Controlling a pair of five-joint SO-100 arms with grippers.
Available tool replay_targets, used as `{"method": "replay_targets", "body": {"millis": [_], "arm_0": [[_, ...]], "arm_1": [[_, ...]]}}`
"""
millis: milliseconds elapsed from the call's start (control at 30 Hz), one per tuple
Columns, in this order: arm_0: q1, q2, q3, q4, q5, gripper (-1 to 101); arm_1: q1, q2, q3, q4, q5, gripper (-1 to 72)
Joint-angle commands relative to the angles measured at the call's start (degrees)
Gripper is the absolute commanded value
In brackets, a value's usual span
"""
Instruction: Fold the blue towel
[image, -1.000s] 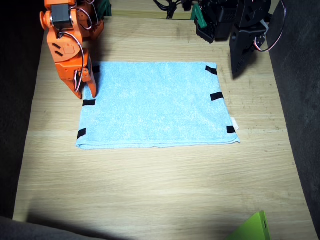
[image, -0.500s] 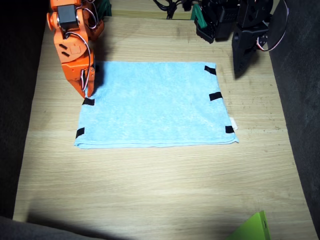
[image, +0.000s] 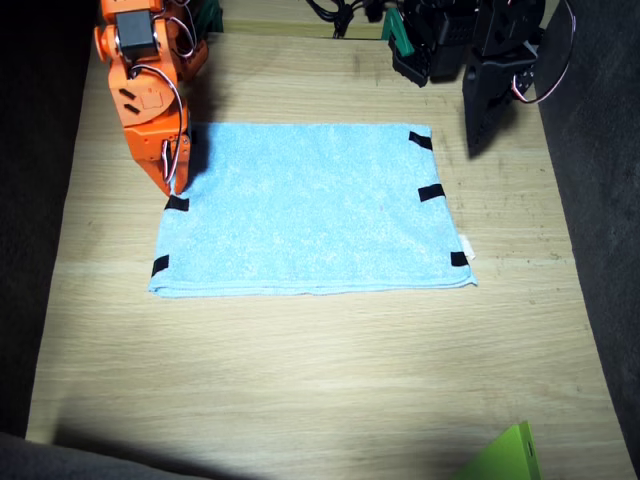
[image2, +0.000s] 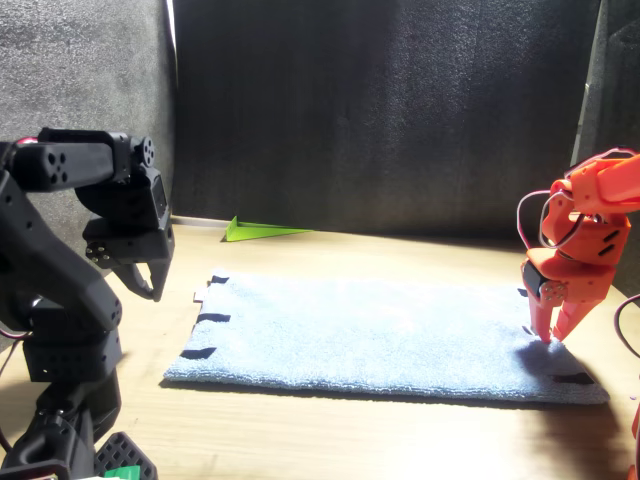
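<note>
The blue towel lies flat on the wooden table, with black tape marks along both short edges and a small white tag. My orange right gripper points down at the middle of one short edge, between two tape marks. In the front view its fingertips meet on the cloth, which is slightly bunched there. The towel is otherwise spread out. My black left gripper hangs above the table beyond the far corner of the other short edge, shut and holding nothing.
A bright green pointed flat piece lies at the table's near right corner and shows far back in the front view. Dark cloth walls surround the table. Bare wood stretches between the towel and the green piece.
A second ago the right gripper's fingers stood apart over the towel's edge; they have since closed on it. The towel's edge on that side shifted slightly. The left arm barely moved.
</note>
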Motion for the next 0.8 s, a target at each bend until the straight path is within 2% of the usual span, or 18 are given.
{"method": "replay_targets", "body": {"millis": [0,367,767], "arm_0": [[0.09,1.58,0.97,-0.62,1.49,0],[-0.53,2.20,2.20,-1.49,1.93,0],[-1.49,1.85,2.46,-1.93,1.93,0]], "arm_1": [[2.02,4.22,-2.99,3.25,-0.35,-0.1],[6.77,4.92,-8.35,9.84,0.00,-0.1],[9.23,3.78,-17.93,17.14,-2.20,-0.1]]}}
